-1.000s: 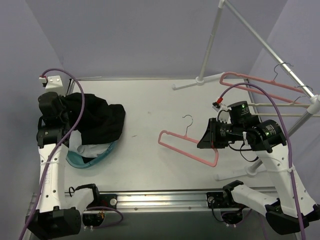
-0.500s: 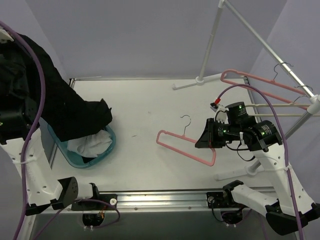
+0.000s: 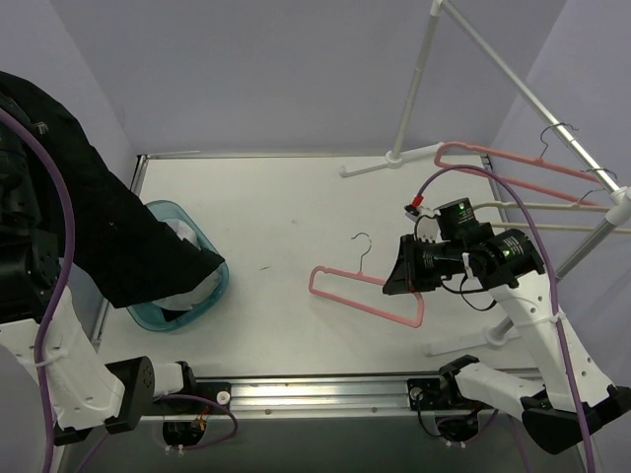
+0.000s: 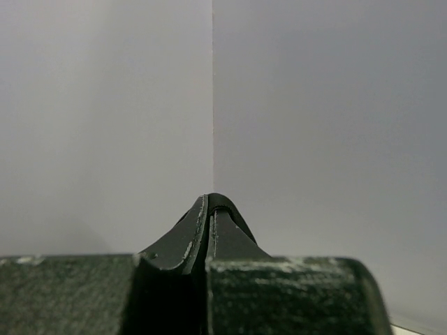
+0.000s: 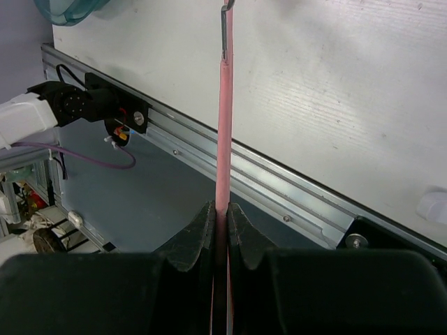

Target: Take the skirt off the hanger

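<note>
The black skirt (image 3: 108, 227) hangs from my raised left arm at the far left of the top view, and its lower end reaches the teal basket (image 3: 202, 301). My left gripper (image 4: 211, 209) is shut with a fold of black cloth over its fingertips, and its wrist view shows only bare wall. The bare pink hanger (image 3: 360, 291) is held well above the table's middle right. My right gripper (image 3: 402, 276) is shut on one end of it. In the right wrist view the hanger's bar (image 5: 225, 125) runs up from the shut jaws (image 5: 221, 209).
The teal basket holds white cloth (image 3: 187, 296) at the front left. A white clothes rack (image 3: 552, 197) stands at the right with another pink hanger (image 3: 513, 168) on it. The metal rail (image 3: 325, 389) runs along the near edge.
My left arm has swung up from the basket, lifting the skirt high at the left. My right gripper has barely moved with the hanger.
</note>
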Controlling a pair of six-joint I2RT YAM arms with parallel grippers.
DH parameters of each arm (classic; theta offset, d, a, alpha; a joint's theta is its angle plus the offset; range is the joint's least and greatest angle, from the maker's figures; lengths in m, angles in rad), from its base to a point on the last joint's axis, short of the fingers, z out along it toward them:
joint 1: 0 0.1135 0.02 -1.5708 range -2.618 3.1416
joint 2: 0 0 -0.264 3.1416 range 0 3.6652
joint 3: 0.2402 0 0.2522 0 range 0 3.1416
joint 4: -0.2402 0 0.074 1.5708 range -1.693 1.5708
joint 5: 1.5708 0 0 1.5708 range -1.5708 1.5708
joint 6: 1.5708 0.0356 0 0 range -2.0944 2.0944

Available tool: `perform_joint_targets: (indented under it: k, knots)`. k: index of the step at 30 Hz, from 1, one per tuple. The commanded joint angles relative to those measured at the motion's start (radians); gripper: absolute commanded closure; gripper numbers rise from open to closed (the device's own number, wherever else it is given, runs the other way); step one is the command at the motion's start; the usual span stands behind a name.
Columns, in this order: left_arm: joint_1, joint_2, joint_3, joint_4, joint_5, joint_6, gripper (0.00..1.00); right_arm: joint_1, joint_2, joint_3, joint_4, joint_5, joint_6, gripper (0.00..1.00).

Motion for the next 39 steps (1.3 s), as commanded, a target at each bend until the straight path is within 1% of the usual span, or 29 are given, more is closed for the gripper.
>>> perform_joint_targets:
  k: [1, 5, 7, 11, 13, 17, 21, 24, 25, 26, 27, 28, 31, 32, 33, 34, 35, 36, 37, 39]
  knots:
    - [0.007, 0.022, 0.074, 0.048, -0.024, 0.058, 0.98, 0.020, 0.018, 0.042, -0.019, -0.002, -0.032, 1.00]
    - [0.007, 0.045, 0.120, 0.094, -0.034, 0.147, 0.98, 0.024, 0.028, 0.053, -0.020, 0.007, -0.040, 1.00]
    - [0.007, 0.041, 0.106, 0.126, -0.064, 0.211, 0.98, 0.032, 0.040, 0.073, -0.023, 0.014, -0.043, 1.00]
    - [0.005, 0.021, 0.030, 0.198, -0.088, 0.255, 0.98, 0.046, 0.061, 0.091, -0.022, 0.028, -0.051, 1.00]
    - [0.007, 0.016, 0.008, 0.201, -0.071, 0.256, 0.98, 0.058, 0.080, 0.100, -0.023, 0.030, -0.054, 1.00]
    - [0.007, -0.007, -0.042, 0.184, -0.090, 0.282, 0.98, 0.078, 0.106, 0.125, -0.023, 0.047, -0.058, 1.00]
    - [0.007, -0.041, -0.130, 0.203, -0.097, 0.318, 0.98, 0.092, 0.124, 0.136, -0.029, 0.060, -0.064, 1.00]
    - [0.007, -0.062, -0.214, 0.203, -0.090, 0.344, 0.98, 0.104, 0.135, 0.146, -0.032, 0.077, -0.069, 1.00]
    - [0.005, -0.070, -0.287, 0.212, -0.081, 0.345, 0.98, 0.106, 0.137, 0.145, -0.032, 0.080, -0.069, 1.00]
    - [0.005, -0.091, -0.329, 0.219, -0.064, 0.342, 0.98, 0.106, 0.140, 0.145, -0.031, 0.083, -0.070, 1.00]
    - [0.005, -0.107, -0.381, 0.232, -0.023, 0.338, 0.98, 0.107, 0.138, 0.142, -0.031, 0.085, -0.072, 1.00]
    - [0.005, -0.122, -0.489, 0.261, -0.004, 0.324, 0.98, 0.107, 0.138, 0.140, -0.031, 0.088, -0.072, 1.00]
    - [0.005, -0.166, -0.631, 0.295, 0.051, 0.249, 0.98, 0.113, 0.141, 0.139, -0.035, 0.096, -0.077, 1.00]
    - [0.005, -0.177, -0.714, 0.299, 0.074, 0.230, 0.98, 0.113, 0.141, 0.140, -0.040, 0.099, -0.077, 1.00]
    - [0.005, -0.179, -0.751, 0.305, 0.097, 0.214, 0.98, 0.118, 0.143, 0.140, -0.042, 0.105, -0.080, 1.00]
    - [0.005, -0.177, -0.783, 0.312, 0.161, 0.180, 0.98, 0.118, 0.141, 0.140, -0.045, 0.108, -0.080, 1.00]
    - [0.005, -0.165, -0.833, 0.312, 0.188, 0.161, 0.98, 0.118, 0.141, 0.142, -0.051, 0.110, -0.081, 1.00]
    - [0.004, -0.159, -0.854, 0.312, 0.194, 0.141, 0.98, 0.121, 0.141, 0.142, -0.054, 0.114, -0.081, 1.00]
    - [0.005, -0.147, -0.875, 0.316, 0.247, 0.108, 0.98, 0.124, 0.141, 0.145, -0.060, 0.117, -0.083, 1.00]
    - [0.005, -0.137, -0.947, 0.333, 0.268, 0.050, 0.98, 0.127, 0.141, 0.148, -0.061, 0.126, -0.086, 1.00]
